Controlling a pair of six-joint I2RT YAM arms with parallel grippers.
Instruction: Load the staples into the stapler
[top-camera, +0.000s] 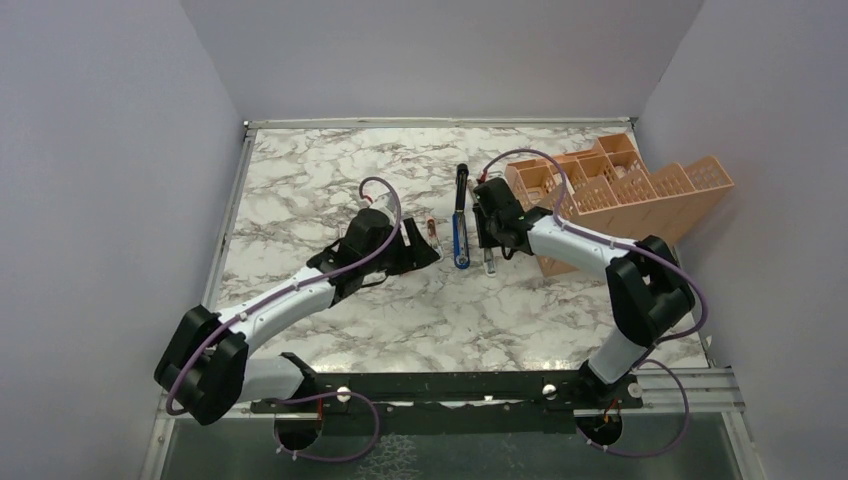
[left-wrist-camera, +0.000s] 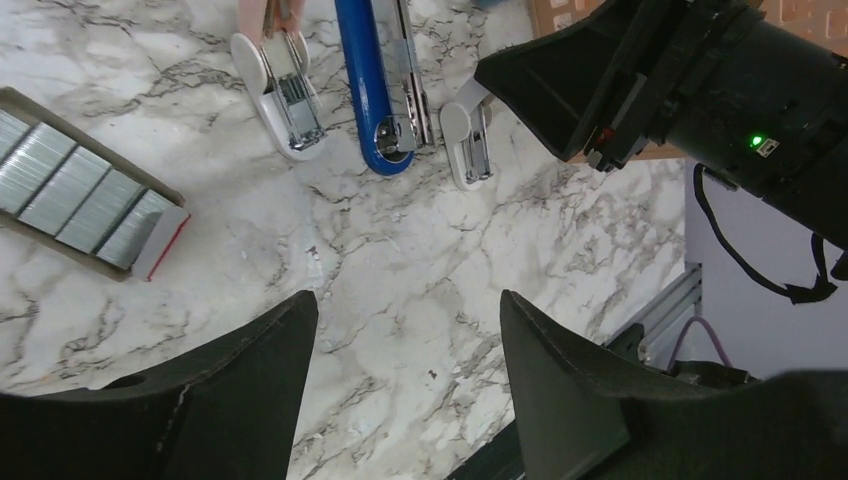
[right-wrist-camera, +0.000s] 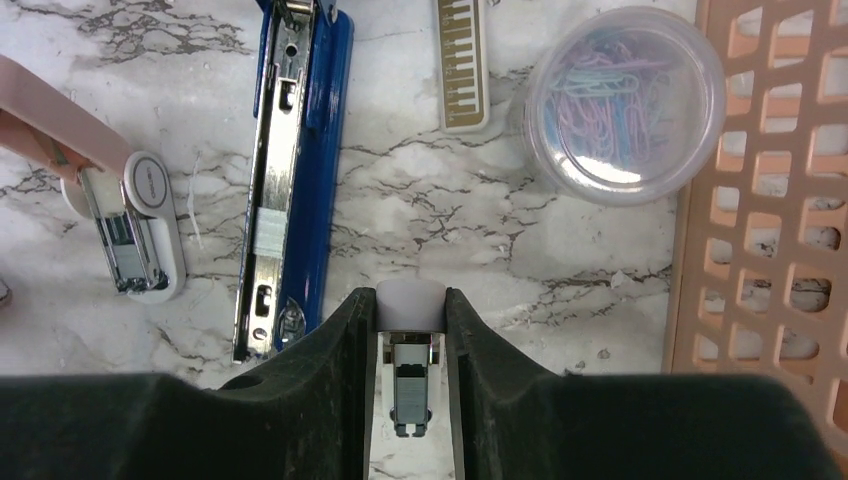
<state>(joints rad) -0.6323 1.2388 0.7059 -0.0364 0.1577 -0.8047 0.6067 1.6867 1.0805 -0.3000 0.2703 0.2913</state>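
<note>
overall light: bright, even, diffuse, from overhead, neutral white
shadows: soft and shallow; a faint smudge on the marble table under the left arm
glare: bright streak along the metal rail of the blue stapler; white sheen on the lid of the clear tub; staples gleam pale grey
top view: sharp throughout, dimmer along the bottom strip
left wrist view: tabletop crisp; fingers of the left gripper near-black, little detail, slightly soft
right wrist view: small white stapler in the right gripper sharp; its fingers dark, featureless; basket evenly lit
</note>
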